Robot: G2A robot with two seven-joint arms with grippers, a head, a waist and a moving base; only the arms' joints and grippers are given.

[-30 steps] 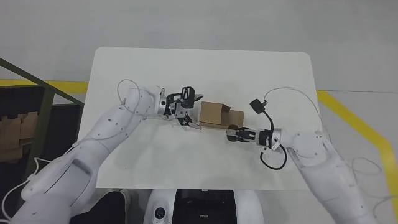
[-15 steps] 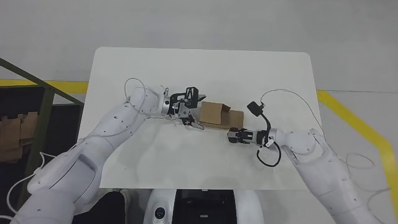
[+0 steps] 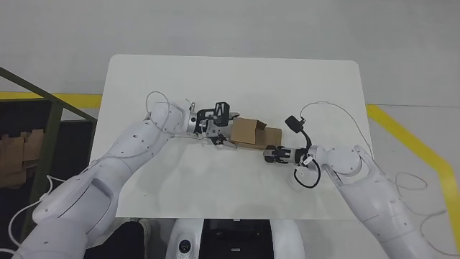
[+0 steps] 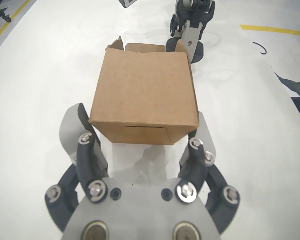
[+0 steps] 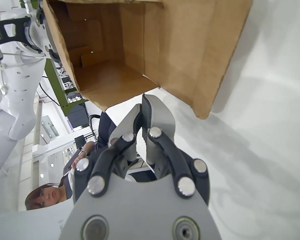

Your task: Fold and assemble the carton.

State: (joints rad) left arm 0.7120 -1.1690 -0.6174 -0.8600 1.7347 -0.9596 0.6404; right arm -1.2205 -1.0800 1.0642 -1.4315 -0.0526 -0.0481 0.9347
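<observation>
Mostly, the brown cardboard carton (image 4: 145, 88) hides its own far end from the left hand (image 4: 140, 129). Past the plain top panel only ragged flap tips and a sliver of the opening show, and the underside against the smooth white tabletop (image 3: 144, 86) is out of sight. Whether the left hand's dark pads actually press the cardboard is hard to make out. Its two grey metal fingers (image 4: 72, 123) stand wide apart, one to each side of the carton's closed end, tips right at the corners. That closed end, nearest the left palm, is a flat panel with a thin slot cut across it, tucked in under the top panel.

The right hand (image 5: 142, 106) sits at the opposite, open end. Its black-padded fingers are pressed together with nothing between them, tips just short of the nearest edge of the mouth. From there the inside shows: matte brown walls, creased fold lines, and inner flaps folded flat over the far end. One large flap (image 5: 202, 51) with rounded corners swings outward beside the right hand's fingertips, close over the tabletop. Its edge is rough and slightly torn, as is the rim of the mouth. The carton lies on its side, squared up into a box, between the two hands.
</observation>
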